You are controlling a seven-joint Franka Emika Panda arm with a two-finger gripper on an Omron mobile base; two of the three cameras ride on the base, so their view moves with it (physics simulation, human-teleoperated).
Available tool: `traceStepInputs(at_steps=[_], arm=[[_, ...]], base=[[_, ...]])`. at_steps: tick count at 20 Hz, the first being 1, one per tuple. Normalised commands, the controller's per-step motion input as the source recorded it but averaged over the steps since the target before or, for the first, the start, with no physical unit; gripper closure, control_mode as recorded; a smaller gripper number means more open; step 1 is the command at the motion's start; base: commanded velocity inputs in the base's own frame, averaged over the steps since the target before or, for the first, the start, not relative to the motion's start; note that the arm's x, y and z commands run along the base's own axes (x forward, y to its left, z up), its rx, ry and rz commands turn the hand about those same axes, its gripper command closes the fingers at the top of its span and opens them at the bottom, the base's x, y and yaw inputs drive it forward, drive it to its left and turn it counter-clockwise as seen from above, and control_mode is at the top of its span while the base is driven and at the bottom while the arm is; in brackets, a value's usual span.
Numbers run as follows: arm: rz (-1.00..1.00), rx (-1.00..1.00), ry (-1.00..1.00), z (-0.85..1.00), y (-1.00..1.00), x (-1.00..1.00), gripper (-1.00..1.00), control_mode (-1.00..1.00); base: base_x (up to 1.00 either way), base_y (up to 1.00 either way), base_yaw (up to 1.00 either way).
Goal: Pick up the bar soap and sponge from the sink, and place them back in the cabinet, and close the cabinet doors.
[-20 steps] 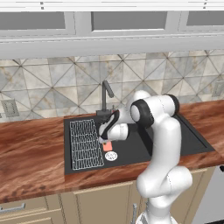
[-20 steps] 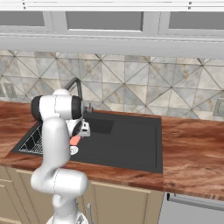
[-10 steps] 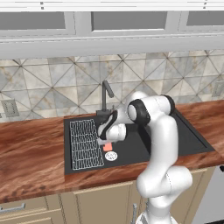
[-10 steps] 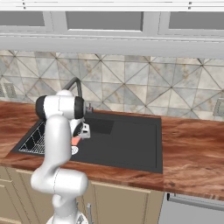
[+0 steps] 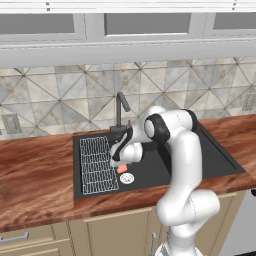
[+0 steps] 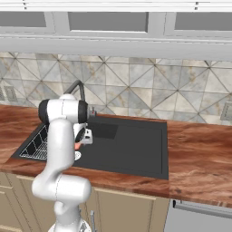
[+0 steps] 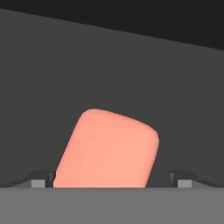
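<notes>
The salmon-pink bar soap (image 7: pixel 107 151) lies flat on the black floor of the sink (image 5: pixel 150 170). It also shows as a small pink patch, the bar soap (image 5: pixel 122 169), beside the round white drain (image 5: pixel 127 178). My gripper (image 7: pixel 111 181) hangs low inside the basin right over it. The gripper is open, with one fingertip on each side of the bar and a gap only to the right one. From the left base view the gripper (image 5: pixel 118 162) points down next to the wire rack (image 5: pixel 97 165). The sponge is out of view.
A dark faucet (image 5: pixel 120 107) rises at the sink's back edge, close behind the hand. Reddish-brown wood counter (image 5: pixel 35 180) surrounds the basin. Grey glass-fronted upper cabinets (image 5: pixel 135 22) hang above the tiled wall. The right half of the sink (image 6: pixel 131 145) is bare.
The arm has leaned slightly to the left and the hand has sunk a little closer to the bar soap. The jaws have stayed open.
</notes>
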Motion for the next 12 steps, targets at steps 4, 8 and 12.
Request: traceStepInputs(at_steps=[4,8,12], arm=[[0.0,0.0,0.0,-0.32,-0.06,0.02,-1.0,-1.0],[0.0,0.0,-0.03,-0.3,-0.31,0.0,-1.0,-1.0],[0.0,0.0,-0.05,-0.22,-0.55,0.0,-1.0,-1.0]], base=[[0.0,0.0,0.0],[0.0,0.0,0.0],[0.0,0.0,0.0]])
